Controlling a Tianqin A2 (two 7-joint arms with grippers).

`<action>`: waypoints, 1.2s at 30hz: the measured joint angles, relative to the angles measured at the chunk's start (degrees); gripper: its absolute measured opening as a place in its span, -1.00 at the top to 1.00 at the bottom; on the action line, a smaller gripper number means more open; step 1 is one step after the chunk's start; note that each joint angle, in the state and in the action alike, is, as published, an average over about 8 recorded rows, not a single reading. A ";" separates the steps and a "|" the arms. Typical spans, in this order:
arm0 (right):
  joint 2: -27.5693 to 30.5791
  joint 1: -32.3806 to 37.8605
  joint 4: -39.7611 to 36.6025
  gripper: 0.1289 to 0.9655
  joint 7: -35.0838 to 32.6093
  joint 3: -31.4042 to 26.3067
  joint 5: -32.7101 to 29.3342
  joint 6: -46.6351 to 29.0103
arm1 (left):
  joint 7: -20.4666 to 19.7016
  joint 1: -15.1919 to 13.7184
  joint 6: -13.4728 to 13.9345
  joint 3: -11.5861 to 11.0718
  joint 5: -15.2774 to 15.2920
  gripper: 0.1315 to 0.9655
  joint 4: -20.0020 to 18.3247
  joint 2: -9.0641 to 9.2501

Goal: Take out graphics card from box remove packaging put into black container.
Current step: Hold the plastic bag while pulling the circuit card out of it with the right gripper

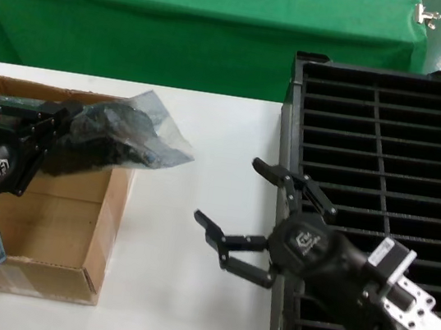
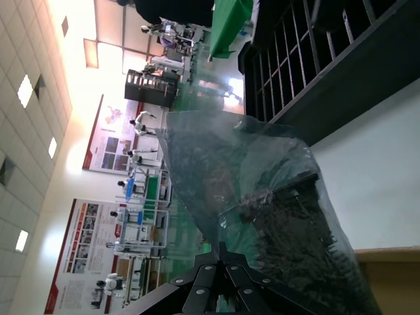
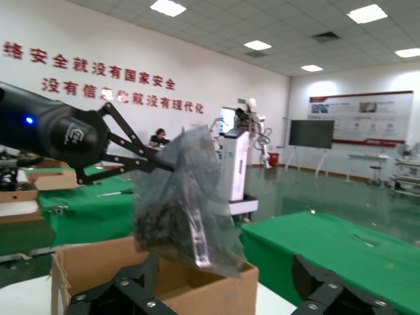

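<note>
Matte black linkage-fingered left gripper (image 1: 49, 119) and right gripper (image 1: 258, 220), white logos, silver motor blocks, white forearm.

One of each item, two grippers, one crate of many slots

There is one cardboard box (image 1: 45, 230), one crinkly grey bag (image 1: 121, 138) with, as far as the plastic lets me see, a single card inside, and one black crate (image 1: 386, 165). The crate has two columns of narrow slots, roughly a dozen rows in each, though the near rows are hidden by an arm. Two grippers show: the left gripper (image 1: 53, 119) and the right gripper (image 1: 251, 211). One white table (image 1: 185, 292) carries everything.
</note>
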 joint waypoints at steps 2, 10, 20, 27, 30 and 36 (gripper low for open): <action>-0.21 1.38 -0.79 -0.45 -0.10 -0.53 0.01 -0.76 | 0.00 0.00 0.00 0.00 0.00 0.98 0.00 0.00; -1.21 5.63 -2.44 -0.05 0.12 -2.28 -0.26 -2.22 | 0.00 0.00 0.00 0.00 0.00 0.98 0.00 0.00; -2.16 7.77 -2.85 0.47 -0.46 -3.85 -1.01 -2.91 | 0.00 0.00 0.00 0.00 0.00 0.98 0.00 0.00; -2.54 8.79 -3.44 0.67 -1.19 -4.50 -1.42 -3.37 | 0.00 0.00 0.00 0.00 0.00 0.98 0.00 0.00; -2.79 9.25 -3.68 0.73 -1.35 -4.81 -1.60 -3.46 | 0.00 0.00 0.00 0.00 0.00 0.98 0.00 0.00; -3.38 9.95 -4.03 0.91 -1.52 -5.48 -1.93 -3.55 | 0.00 0.00 0.00 0.00 0.00 0.98 0.00 0.00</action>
